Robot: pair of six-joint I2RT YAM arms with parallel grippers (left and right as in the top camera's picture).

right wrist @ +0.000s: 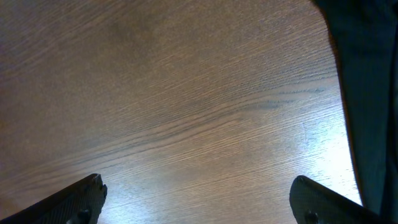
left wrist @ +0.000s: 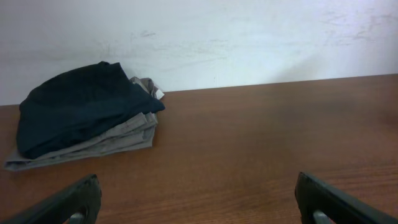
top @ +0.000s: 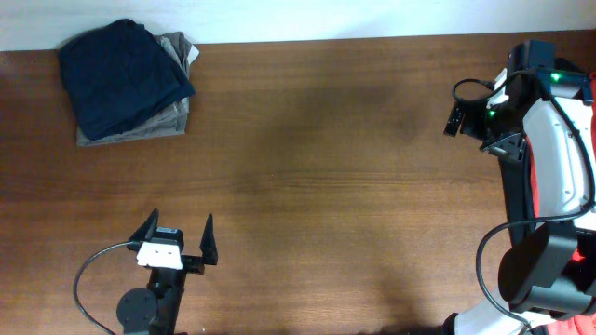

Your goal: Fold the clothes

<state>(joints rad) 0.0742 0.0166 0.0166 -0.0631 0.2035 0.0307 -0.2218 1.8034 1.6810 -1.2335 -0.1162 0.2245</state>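
A folded dark navy garment (top: 123, 73) lies on top of folded grey-olive trousers (top: 177, 119) at the table's far left corner. The left wrist view shows the same stack, navy garment (left wrist: 74, 109) over trousers (left wrist: 118, 138). My left gripper (top: 179, 233) is open and empty near the front edge, well short of the stack; its view shows the jaws (left wrist: 199, 190) wide apart over bare wood. My right gripper (top: 477, 132) is at the far right, open and empty (right wrist: 199, 186) above the table. Red fabric (top: 535, 182) shows at the right edge, mostly hidden by the right arm.
The wooden table (top: 317, 186) runs to a white wall (left wrist: 217, 37) at the back. A dark shape (right wrist: 367, 93) fills the right edge of the right wrist view; I cannot tell what it is. The right arm's base (top: 540, 270) and cables stand at the front right.
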